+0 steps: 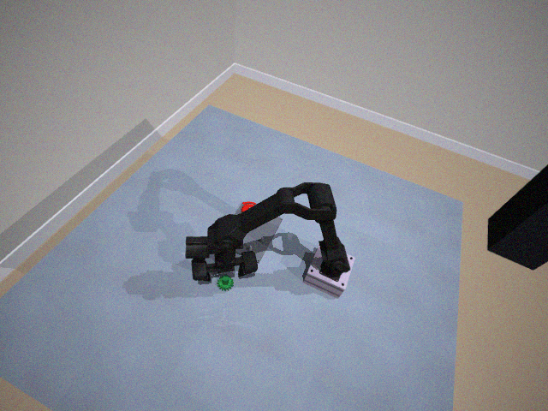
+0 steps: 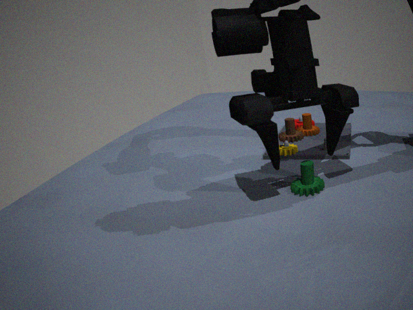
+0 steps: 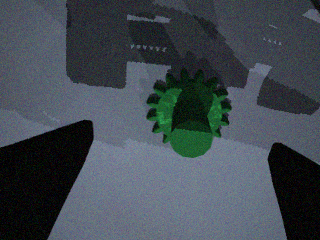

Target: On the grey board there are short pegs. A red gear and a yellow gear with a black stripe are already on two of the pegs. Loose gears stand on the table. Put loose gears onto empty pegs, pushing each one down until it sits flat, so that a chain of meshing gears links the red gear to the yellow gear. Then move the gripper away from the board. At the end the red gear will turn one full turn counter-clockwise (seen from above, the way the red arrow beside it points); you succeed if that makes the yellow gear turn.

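My gripper [image 1: 224,276] [image 2: 303,161] [image 3: 186,142] is open and empty, fingertips wide apart above and slightly behind the green gear. The green gear [image 1: 225,282] [image 2: 307,186] [image 3: 191,142] stands on the table, handle up, in front of the grey board [image 1: 265,229] [image 2: 344,146]. In the exterior view, the yellow gear [image 2: 287,150] is at the board's near left. A brown gear [image 2: 290,135] and an orange gear [image 2: 309,130] stand on the board between it and the red gear [image 1: 248,206] [image 2: 312,123]. Whether their teeth mesh cannot be told. The fingers and shadow hide most pegs.
The arm reaches over the board from its pale base [image 1: 324,285] at the right in the top view. A black block [image 1: 520,234] is at the far right. Dark arm shadows fall across the board and around the green gear.
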Controlling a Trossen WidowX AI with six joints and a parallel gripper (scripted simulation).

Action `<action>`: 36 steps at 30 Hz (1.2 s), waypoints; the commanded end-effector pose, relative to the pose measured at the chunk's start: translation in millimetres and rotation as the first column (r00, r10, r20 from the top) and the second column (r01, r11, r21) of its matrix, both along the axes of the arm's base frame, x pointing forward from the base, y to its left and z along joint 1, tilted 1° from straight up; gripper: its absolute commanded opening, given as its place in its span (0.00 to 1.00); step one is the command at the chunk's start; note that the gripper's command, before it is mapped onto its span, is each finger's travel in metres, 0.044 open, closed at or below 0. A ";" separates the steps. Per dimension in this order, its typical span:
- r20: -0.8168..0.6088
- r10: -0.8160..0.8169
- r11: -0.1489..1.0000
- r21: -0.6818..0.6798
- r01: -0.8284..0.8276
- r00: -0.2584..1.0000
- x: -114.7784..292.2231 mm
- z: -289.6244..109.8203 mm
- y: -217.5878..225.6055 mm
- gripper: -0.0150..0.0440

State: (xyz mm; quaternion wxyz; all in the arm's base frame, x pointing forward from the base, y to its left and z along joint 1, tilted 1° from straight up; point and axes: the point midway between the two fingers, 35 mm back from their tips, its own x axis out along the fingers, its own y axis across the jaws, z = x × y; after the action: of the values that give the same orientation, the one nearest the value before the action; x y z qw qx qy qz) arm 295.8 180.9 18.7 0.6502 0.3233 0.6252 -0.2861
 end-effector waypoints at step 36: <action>-0.007 -0.005 1.000 -0.007 0.005 1.000 -1.1 -13.2 -0.8 0.25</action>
State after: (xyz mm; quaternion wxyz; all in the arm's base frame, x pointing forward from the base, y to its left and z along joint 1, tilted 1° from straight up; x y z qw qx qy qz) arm 294.4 180.2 4.1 0.6486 0.3210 0.6269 -0.2887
